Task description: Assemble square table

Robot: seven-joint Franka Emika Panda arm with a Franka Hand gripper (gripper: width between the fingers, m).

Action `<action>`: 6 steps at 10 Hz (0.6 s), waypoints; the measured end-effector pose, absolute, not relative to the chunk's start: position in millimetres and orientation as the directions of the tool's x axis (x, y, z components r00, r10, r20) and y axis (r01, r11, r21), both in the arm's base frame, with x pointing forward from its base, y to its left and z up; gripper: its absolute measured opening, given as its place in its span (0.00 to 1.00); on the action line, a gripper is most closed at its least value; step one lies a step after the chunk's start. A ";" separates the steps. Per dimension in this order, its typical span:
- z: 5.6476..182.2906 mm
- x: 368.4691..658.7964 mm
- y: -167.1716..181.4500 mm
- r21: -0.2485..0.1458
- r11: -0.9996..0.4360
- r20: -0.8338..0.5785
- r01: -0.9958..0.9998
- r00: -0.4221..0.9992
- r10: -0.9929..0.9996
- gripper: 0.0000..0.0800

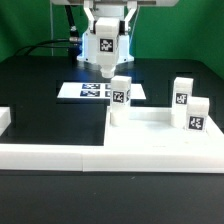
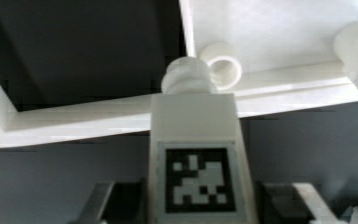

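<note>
Border rail: seen nearest the exterior camera, lying along the black bench, just in front of the tabletop.
Tabletop: set flat on the bench, low rim up.
Legs on tabletop: three are seen upright, one at its far corner, two on the exterior view's right.
Marker board: laid flat beyond the tabletop.
Gripper: held above the tabletop, clamped on a fourth leg, whose tip is seen close to a round corner socket.
</note>
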State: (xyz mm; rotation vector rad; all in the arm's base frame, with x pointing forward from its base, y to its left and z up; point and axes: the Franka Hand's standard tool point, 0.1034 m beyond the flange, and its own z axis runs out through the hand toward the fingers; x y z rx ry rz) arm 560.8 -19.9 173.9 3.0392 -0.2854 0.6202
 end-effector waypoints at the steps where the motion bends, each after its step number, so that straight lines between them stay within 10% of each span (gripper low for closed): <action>1: 163.9 560.3 -27.1 -0.007 -0.980 0.443 -0.199 0.878 -0.181 0.36; 6: 148.9 585.4 -4.9 -0.035 -0.973 0.491 -0.228 0.844 -0.216 0.36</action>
